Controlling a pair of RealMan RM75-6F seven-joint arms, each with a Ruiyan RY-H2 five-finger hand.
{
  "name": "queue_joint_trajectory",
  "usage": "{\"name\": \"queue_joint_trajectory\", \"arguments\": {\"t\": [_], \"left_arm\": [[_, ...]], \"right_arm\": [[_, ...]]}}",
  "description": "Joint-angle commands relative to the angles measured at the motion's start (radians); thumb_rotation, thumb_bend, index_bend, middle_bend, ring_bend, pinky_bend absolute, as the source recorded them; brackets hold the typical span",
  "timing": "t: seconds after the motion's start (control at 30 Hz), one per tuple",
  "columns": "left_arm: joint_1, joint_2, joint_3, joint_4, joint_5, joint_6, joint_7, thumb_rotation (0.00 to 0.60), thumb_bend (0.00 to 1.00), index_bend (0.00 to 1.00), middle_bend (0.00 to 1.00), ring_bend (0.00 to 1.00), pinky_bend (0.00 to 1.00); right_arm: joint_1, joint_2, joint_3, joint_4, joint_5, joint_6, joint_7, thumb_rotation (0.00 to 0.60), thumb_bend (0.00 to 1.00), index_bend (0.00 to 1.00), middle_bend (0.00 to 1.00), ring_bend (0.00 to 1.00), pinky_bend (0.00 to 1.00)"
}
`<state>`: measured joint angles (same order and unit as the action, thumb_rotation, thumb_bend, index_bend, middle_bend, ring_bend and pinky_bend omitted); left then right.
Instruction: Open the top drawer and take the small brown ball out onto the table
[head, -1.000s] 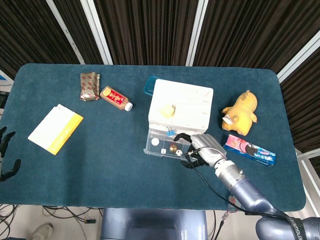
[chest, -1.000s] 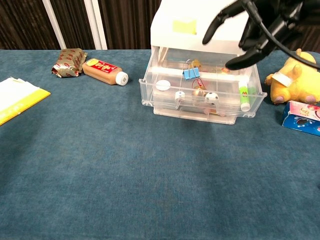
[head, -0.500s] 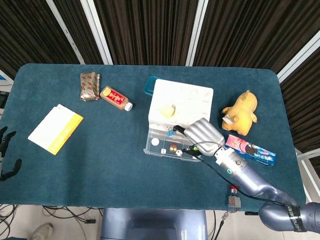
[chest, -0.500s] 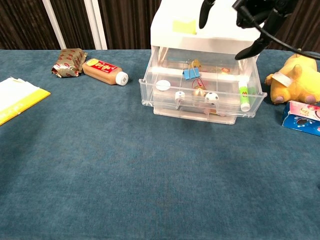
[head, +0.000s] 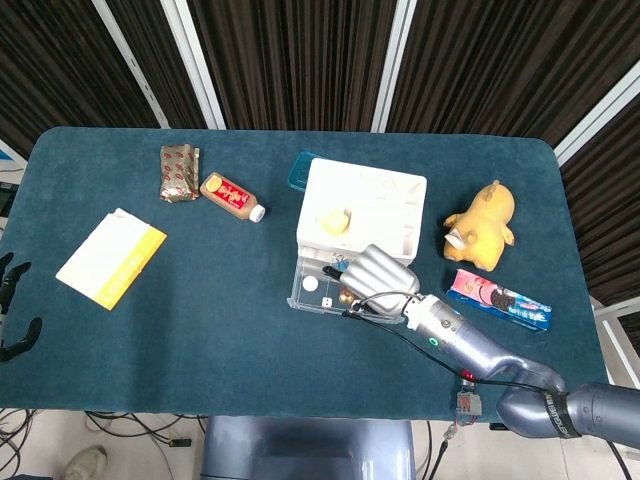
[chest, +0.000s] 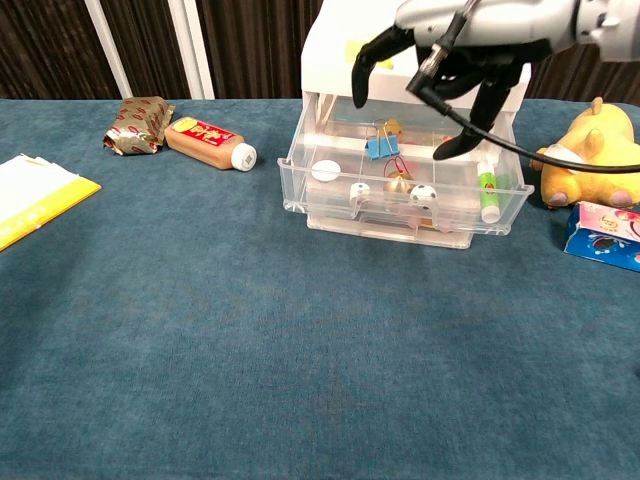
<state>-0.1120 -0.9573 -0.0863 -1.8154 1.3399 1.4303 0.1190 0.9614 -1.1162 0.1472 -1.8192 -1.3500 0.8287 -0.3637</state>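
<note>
Ball (chest: 398, 184), small and brown, sits in the open top drawer (chest: 400, 216) of a white drawer unit (head: 362, 210) near the middle of the counter (head: 200, 330). The drawer is clear plastic and pulled out toward the counter's front edge. The ball lies in a front compartment, just beside a white ball with dark spots (chest: 424, 195), with a white die (chest: 359, 191) to its other side and a blue binder clip (chest: 380, 147) behind it. A green tube (chest: 488, 197) lies at the drawer's right end.

The right robot hand (chest: 440, 70) hangs above the drawer, fingers apart and curved downward, holding nothing. In the head view the brown ball shows beside it. The left robot hand (head: 12, 305) hangs by the counter's left edge, fingers spread and empty.

Several things could go wrong, in judgement. The ball is small and round, so fingertips closing off centre could squirt it sideways or roll it deeper into its compartment. The spotted ball is close enough that the fingers might take it instead, or pinch both. The compartment walls leave little room for wide fingers, which could catch on a divider or the binder clip. A hard downward push on the drawer's front could tip the light unit or shove the drawer back in. A cable (chest: 490, 140) loops low under the hand and might snag the drawer rim.
</note>
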Motion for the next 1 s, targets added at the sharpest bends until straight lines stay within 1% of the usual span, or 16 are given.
{"name": "queue_joint_trajectory", "arguments": {"t": [0.03,0.33,0.57,0.77,1.0], "left_arm": [[0.000,0.000,-0.001,0.001,0.000,0.000,0.000,0.600,0.38,0.10,0.00,0.00,0.00],[-0.001,-0.002,0.000,0.001,-0.001,-0.001,0.004,0.600,0.38,0.10,0.00,0.00,0.00],[-0.001,-0.003,0.001,0.001,-0.001,-0.001,0.008,0.600,0.38,0.10,0.00,0.00,0.00],[-0.002,-0.003,0.001,0.001,-0.002,-0.002,0.007,0.600,0.38,0.10,0.00,0.00,0.00],[-0.001,-0.002,0.000,-0.001,-0.001,0.001,0.007,0.600,0.38,0.10,0.00,0.00,0.00]], "right_arm": [[0.015,0.001,-0.003,0.002,0.007,-0.033,0.003,0.600,0.25,0.31,0.99,1.00,1.00],[0.054,0.022,-0.005,0.014,0.012,-0.098,-0.055,0.600,0.25,0.31,0.99,1.00,1.00],[0.078,0.027,-0.014,0.023,-0.009,-0.109,-0.159,0.600,0.25,0.31,0.99,1.00,1.00],[0.093,0.032,-0.018,0.015,-0.002,-0.132,-0.186,0.600,0.25,0.31,0.99,1.00,1.00],[0.103,0.020,-0.031,0.016,-0.005,-0.156,-0.185,0.600,0.25,0.31,0.99,1.00,1.00]]}}
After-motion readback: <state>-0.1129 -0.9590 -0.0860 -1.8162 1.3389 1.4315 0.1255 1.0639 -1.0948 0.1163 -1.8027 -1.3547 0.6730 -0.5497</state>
